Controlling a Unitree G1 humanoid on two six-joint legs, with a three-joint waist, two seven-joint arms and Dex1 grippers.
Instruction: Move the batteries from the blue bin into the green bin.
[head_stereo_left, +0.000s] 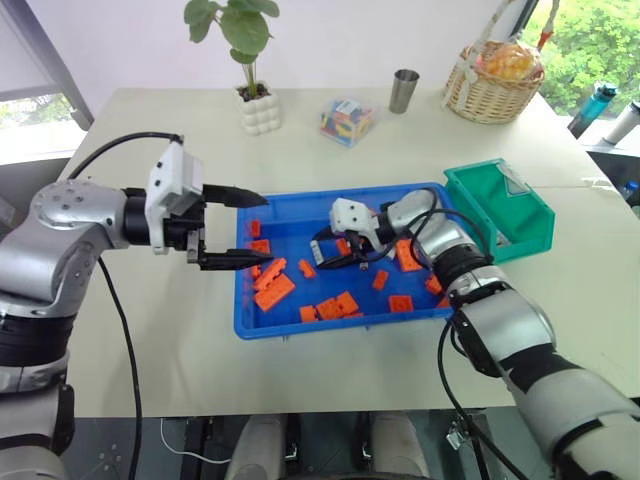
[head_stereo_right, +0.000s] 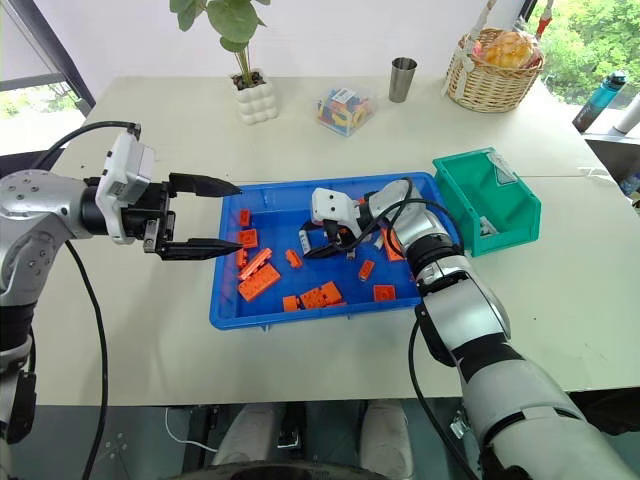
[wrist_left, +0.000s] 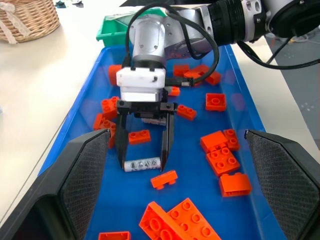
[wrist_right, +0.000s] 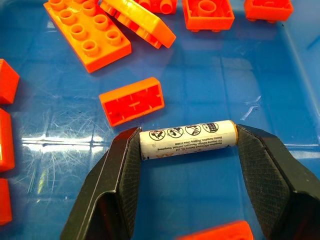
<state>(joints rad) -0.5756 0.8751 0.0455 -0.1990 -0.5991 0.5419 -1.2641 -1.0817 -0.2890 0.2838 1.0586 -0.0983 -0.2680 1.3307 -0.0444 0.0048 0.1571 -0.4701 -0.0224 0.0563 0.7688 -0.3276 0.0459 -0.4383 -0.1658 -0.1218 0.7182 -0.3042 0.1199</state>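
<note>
Right gripper (wrist_left: 144, 164) is down on the floor of the blue bin (head_stereo_left: 262, 327), its two black fingers set end-on against a single battery (wrist_right: 187, 139), one pad at each cap. The right wrist view shows both pads touching or all but touching the caps; I judge the grip as closing on the battery, not yet proven firm. The battery lies flat on the bin floor, just left of centre, with an orange brick (wrist_right: 132, 100) close beside it at about 11 o'clock from the battery in that view, apart from it.

Left gripper (head_stereo_left: 225, 228) hangs over the bin's left rim, fingers spread wide, holding nothing.

The green bin (head_stereo_left: 500, 208) stands just beside the blue bin's right-hand corner, at roughly 2 o'clock from the right gripper as seen from the head.

Recommendations for the step in hand:
- An end-to-end hold on a smooth cylinder is prone to slipping or pivoting. Finish the squeeze fully before any lift.
- Keep the pads centred on the caps; an off-centre contact may flick the battery out sideways.
- Lift straight up first, clear of the neighbouring brick and the scattered bricks toward the right.
- Carry high enough to pass the blue rim and the green wall.
- Release low inside the green bin.
</note>
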